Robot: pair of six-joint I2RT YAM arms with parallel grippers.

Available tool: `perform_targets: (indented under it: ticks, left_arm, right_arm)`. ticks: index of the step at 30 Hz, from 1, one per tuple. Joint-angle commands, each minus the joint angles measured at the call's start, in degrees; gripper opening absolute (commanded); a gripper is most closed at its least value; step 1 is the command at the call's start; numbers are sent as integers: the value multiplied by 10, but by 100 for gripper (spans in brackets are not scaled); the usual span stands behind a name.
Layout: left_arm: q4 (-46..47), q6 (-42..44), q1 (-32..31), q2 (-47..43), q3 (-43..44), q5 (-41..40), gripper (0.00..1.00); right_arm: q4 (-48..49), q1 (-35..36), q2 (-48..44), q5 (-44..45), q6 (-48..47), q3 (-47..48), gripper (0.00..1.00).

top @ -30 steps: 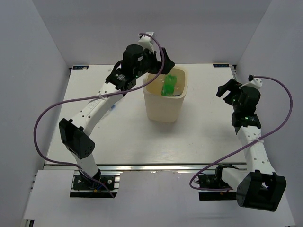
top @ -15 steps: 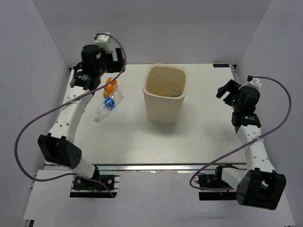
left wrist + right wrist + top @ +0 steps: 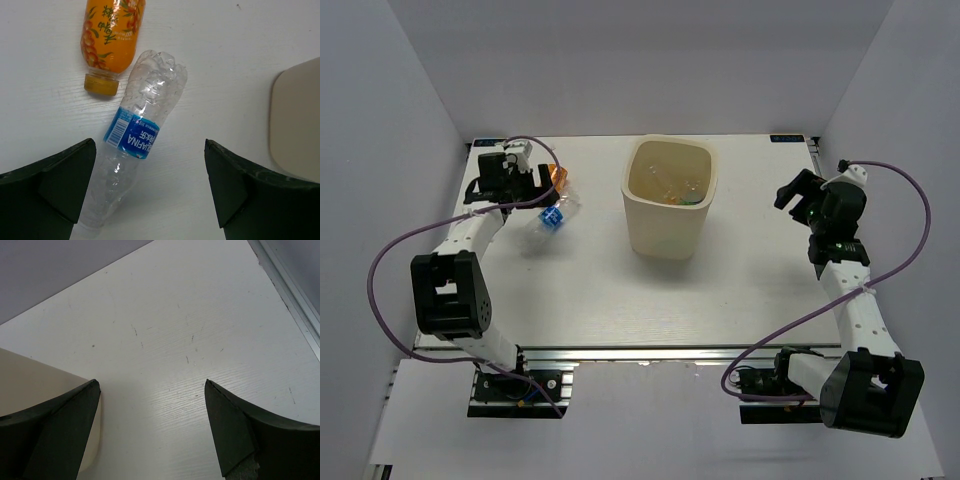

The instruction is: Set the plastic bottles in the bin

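The clear crinkly plastic bottle with the blue label [image 3: 135, 137] lies slanted on the white table [image 3: 225, 60], under the left claw [image 3: 149, 145]. It is thin and slippery. If the claw pinches it crooked, it may squash or pop out sideways. The orange plastic bottle [image 3: 112, 35] lies just beside it, so a bump could roll that one away.

The left arm bends back to the far left corner and its claw slants down. The claw is wide open and holds nothing. The right claw [image 3: 151, 385] hangs over bare table, wide open and empty too. The tall cream plastic bin [image 3: 665, 235] stands mid-table, well apart from both bottles.
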Motion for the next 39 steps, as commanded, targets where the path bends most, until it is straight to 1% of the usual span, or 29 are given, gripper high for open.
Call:
perform_targets:
  ticks: [1, 3, 5, 7, 9, 10, 11, 17, 19, 21, 22, 24, 25, 26, 30, 32, 34, 36, 37, 38, 39]
  left_arm:
    - [28, 23, 4, 13, 2, 20, 98]
    - [22, 24, 5, 27, 3, 4, 98]
    - [18, 29, 6, 51, 6, 8, 98]
    - [15, 30, 6, 68, 12, 19, 98]
    - [15, 30, 6, 89, 19, 25, 98]
    - [14, 30, 6, 96, 21, 22, 98]
    - [10, 50, 6, 110, 26, 21, 98]
    - [-8, 48, 7, 144, 34, 22, 97]
    - [-13, 39, 6, 144, 30, 22, 90]
    - [-17, 39, 6, 140, 28, 44, 81]
    - [-14, 21, 5, 128, 16, 50, 69]
    - [-2, 15, 6, 106, -4, 55, 57]
    - [8, 9, 5, 84, -24, 54, 48]
    - [10, 8, 5, 70, -31, 56, 45]
    - [16, -6, 4, 11, -46, 67, 40]
    - [24, -14, 2, -24, -50, 90, 39]
    - [39, -30, -3, -45, -49, 96, 39]
    - [44, -37, -7, -64, -30, 115, 39]
    - [54, -49, -16, -68, -18, 138, 39]
    - [52, -51, -26, -69, -3, 142, 39]
    - [47, -53, -46, -69, 41, 141, 39]
  right_arm:
    - [6, -4, 5, -11, -7, 18, 89]
    - [2, -4, 5, -11, -4, 19, 89]
    - [2, -4, 3, -37, 0, 17, 89]
    - [2, -4, 0, -44, 1, 16, 89]
    - [-20, -4, -5, -51, 2, 14, 89]
    - [-25, -4, -10, -51, 2, 13, 89]
    - [-29, -4, -14, -49, 2, 12, 89]
    - [-36, -4, -46, -40, -2, -2, 89]
    - [-37, -4, -52, -36, -2, -3, 89]
    - [-38, -4, -53, -36, -2, -4, 89]
    - [-38, -4, -54, -36, 0, -3, 89]
    - [-37, -4, -52, -38, 0, -3, 89]
    - [-37, -4, -50, -38, 1, -1, 89]
    - [-39, -4, -50, -38, 1, 0, 89]
    - [-39, -4, -52, -48, 2, 0, 89]
    - [-36, -4, -56, -51, 3, -6, 89]
    - [-35, -4, -57, -51, 4, -6, 89]
    - [-35, -4, -57, -51, 1, -4, 89]
    - [-34, -4, -57, -51, 0, -4, 89]
    - [-35, -4, -56, -51, 0, -2, 89]
    - [-35, -4, -57, -50, -1, -1, 89]
